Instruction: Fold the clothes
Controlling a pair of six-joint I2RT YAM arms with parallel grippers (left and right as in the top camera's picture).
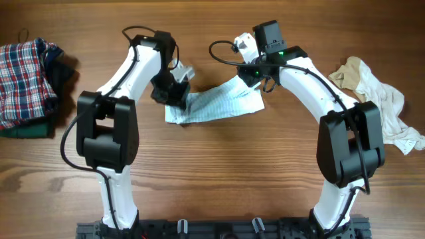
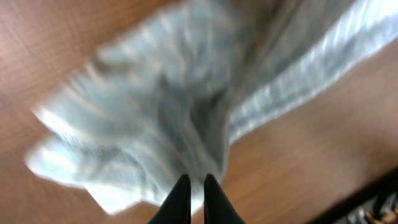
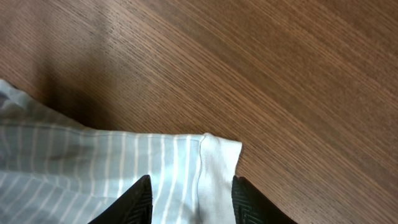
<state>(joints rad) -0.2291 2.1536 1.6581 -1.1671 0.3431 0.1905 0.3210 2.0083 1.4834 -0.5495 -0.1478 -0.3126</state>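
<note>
A pale blue-and-white striped garment [image 1: 219, 105] lies crumpled mid-table between my two arms. My left gripper [image 1: 171, 93] is at its left end. In the left wrist view the fingers [image 2: 193, 182] stand almost together, empty, above the blurred striped cloth [image 2: 155, 112]. My right gripper [image 1: 249, 76] is over the garment's far right corner. In the right wrist view it [image 3: 191, 183] is open, its two fingers straddling the white cuff [image 3: 219, 165] and the striped fabric [image 3: 93, 162], which lie flat on the wood.
A red-blue plaid garment [image 1: 23, 73] is heaped at the far left on a dark green one [image 1: 26, 127]. Cream garments [image 1: 382, 103] lie bunched at the right edge. The table is brown wood [image 1: 219, 172].
</note>
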